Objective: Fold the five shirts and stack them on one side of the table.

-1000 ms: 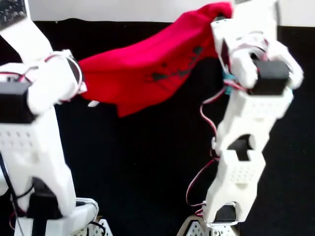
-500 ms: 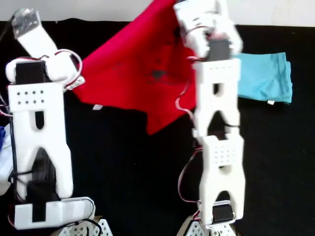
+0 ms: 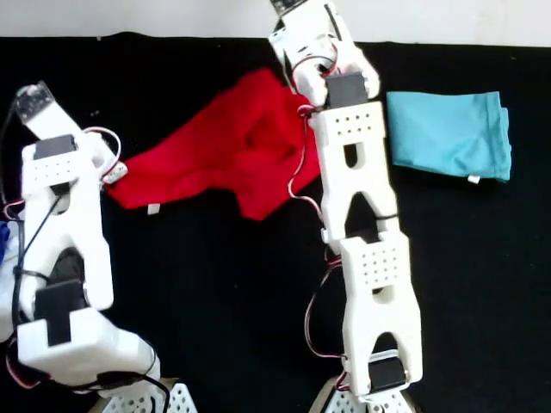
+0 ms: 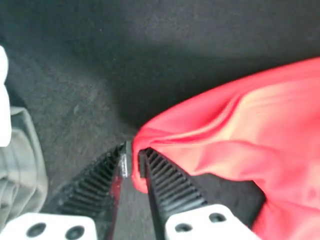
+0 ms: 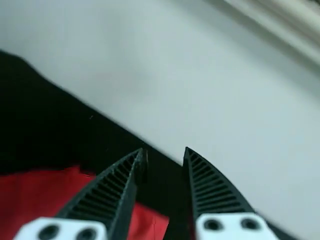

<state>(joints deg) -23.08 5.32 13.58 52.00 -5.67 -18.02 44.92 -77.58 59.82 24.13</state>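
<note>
In the upper middle of the high view the red shirt (image 3: 232, 155) lies bunched on the table (image 3: 215, 284), one corner clamped in the left gripper (image 4: 131, 157), likely for pulling flat, the right gripper (image 5: 164, 152) parted and empty beyond it, a folded teal shirt (image 3: 448, 133) at upper right.

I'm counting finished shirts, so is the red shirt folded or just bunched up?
Bunched up, not folded. The red shirt lies crumpled, one end pinched in the left gripper, unlike the teal shirt, folded flat.
</note>
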